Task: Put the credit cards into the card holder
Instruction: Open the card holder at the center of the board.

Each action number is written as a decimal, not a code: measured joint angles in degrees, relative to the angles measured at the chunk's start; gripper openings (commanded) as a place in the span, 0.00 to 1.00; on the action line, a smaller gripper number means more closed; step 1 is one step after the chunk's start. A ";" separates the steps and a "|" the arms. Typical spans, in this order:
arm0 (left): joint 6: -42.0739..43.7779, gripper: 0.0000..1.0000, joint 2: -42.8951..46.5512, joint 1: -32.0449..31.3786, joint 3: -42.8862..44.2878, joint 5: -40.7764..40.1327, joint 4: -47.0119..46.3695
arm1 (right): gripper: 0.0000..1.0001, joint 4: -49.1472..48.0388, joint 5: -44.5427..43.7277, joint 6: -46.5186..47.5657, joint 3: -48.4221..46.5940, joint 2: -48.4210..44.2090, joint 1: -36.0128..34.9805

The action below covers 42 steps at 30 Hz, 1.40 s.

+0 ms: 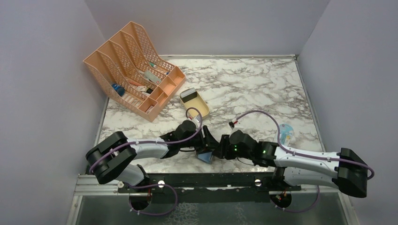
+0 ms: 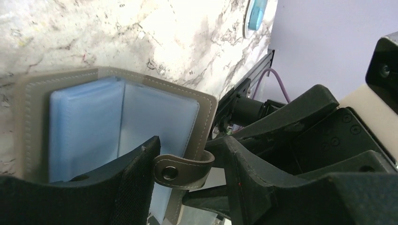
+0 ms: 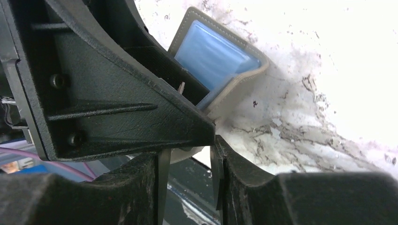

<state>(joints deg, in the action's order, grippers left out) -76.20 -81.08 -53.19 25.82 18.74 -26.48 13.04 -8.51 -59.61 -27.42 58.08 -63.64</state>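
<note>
Near edge, centre of the top view: both arms reach in and meet over the card holder [image 2: 141, 112]. It is held up open above the near-centre of the tabletop [image 1: 253, 89], grey cover out, blue pockets facing up, one flap bent upward.

Your L pincer [image 2: 190, 150] is spread. One finger [image 2: 117, 187] lies across the pockets by the fold. The snap strap [image 2: 185, 171] hangs in the gap between the fingers. Can't tell if that finger presses down or just rests.

Your R pincer [image 3: 187, 159] sits right against the L one, tips almost touching it. Its fingers are apart w/ a narrow gap and nothing clearly pinched. A pale rounded bit shows just past the gap; can't tell what it is.

Behind the right arm, lower right of the top view: a small round blue-white disc [image 1: 286, 133] on the marble, well apart from the holder.

Farther back, just above frame centre: a tan tray [image 1: 208, 111] w/ what looks like a pale card [image 1: 188, 95] in it.

Farthest, upper left: the peach mesh rack [image 1: 119, 61], odd bits in its front slots, too small to name.
</note>
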 measured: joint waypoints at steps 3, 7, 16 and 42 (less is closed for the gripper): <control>0.33 0.53 0.00 0.52 0.11 -0.24 0.00 | 0.33 -2.08 -0.22 2.51 0.00 1.49 0.00; 1.11 0.52 -0.02 1.40 0.11 -0.39 0.07 | 0.32 -4.74 -1.01 5.86 0.00 2.97 0.00; 2.14 0.52 -0.63 2.12 1.05 -0.61 1.03 | 0.56 -4.48 -0.98 7.41 -1.57 4.28 0.00; 1.53 0.52 -0.61 2.23 2.51 -0.57 1.66 | 0.34 -0.61 -0.07 -1.73 -2.56 8.41 0.00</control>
<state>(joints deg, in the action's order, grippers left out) -74.67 -81.69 -50.96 28.34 18.17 -24.82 12.43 -8.58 -61.34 -29.98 66.50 -63.64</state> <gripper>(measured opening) 0.521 0.387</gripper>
